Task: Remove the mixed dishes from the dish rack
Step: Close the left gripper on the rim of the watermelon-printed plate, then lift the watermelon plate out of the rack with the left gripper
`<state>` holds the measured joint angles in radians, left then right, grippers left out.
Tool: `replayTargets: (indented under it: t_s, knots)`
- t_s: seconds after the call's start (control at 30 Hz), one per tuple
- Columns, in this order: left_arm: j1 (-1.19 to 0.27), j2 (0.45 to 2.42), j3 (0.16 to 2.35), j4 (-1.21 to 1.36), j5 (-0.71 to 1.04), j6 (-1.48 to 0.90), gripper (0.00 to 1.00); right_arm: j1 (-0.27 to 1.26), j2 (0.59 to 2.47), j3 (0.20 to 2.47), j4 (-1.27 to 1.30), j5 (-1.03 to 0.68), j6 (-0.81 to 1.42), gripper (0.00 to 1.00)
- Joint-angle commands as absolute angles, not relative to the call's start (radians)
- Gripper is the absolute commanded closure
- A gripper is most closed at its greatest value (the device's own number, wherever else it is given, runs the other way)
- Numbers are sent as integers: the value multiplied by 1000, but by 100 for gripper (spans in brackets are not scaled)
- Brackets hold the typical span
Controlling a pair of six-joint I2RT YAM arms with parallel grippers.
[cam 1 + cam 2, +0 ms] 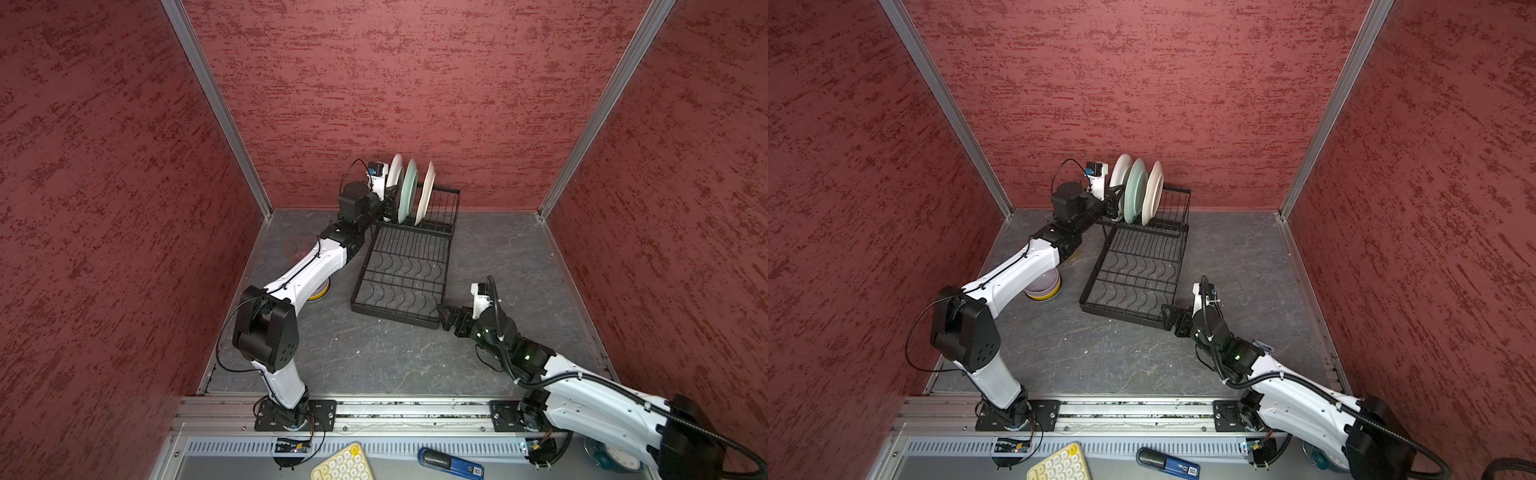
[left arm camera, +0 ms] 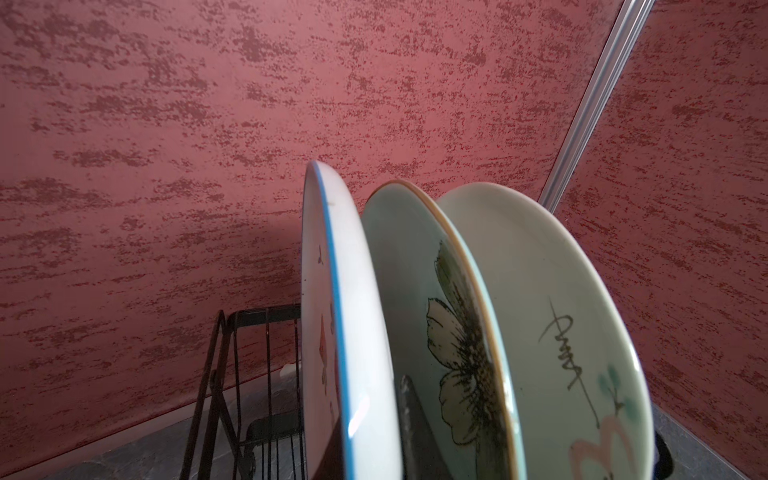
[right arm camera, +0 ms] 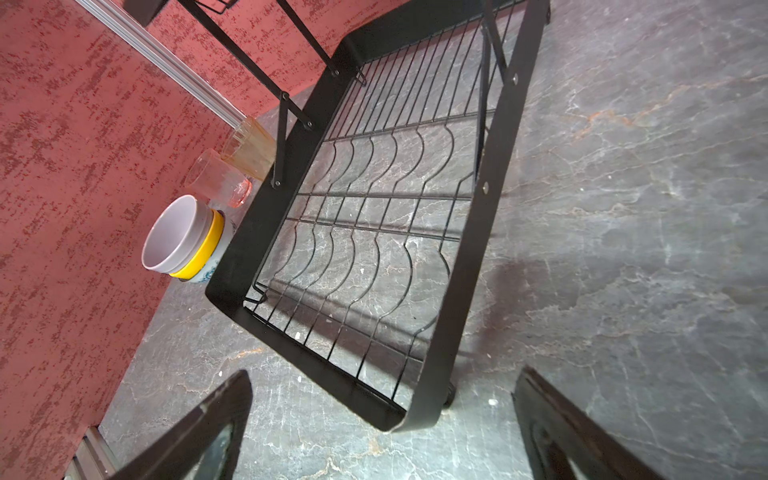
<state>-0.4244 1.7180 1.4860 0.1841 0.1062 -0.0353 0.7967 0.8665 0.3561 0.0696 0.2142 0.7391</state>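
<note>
Three plates stand on edge in the raised basket of the dish rack (image 1: 395,316). The left gripper (image 1: 386,205) is clamped on the rim of the white plate (image 2: 357,311) at the left-arm end of the row, with the pale green plate (image 2: 407,291) and the cream plate (image 2: 540,291) slotted beyond it. The right gripper (image 3: 382,378) waits with its jaws spread wide at the near corner of the rack's low tray, holding nothing. On the tabletop (image 3: 623,208) just beside the rack's left side, the lilac bowl (image 3: 174,232) nests in the yellow bowl (image 3: 203,249) and that in the blue-and-white bowl (image 3: 214,266), with the pink tumbler (image 3: 220,178) and amber tumbler (image 3: 249,153) nearer the basket end.
</note>
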Motion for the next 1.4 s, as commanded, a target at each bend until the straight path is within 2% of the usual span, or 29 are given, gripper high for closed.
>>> replayTargets:
  t_s: [0.0,0.3,0.87,1.37]
  knots:
    - [-408,1633,1508,358,101,4,100,796,872,400,64,240,726,1]
    - [-403,1617,1514,385,149,-20,100,796,871,414,48,247,723,1]
    - [-400,1537,1465,397,137,5,100,796,874,425,51,234,721,1]
    - [-403,1357,1301,393,25,2,100,796,898,512,-3,212,711,1]
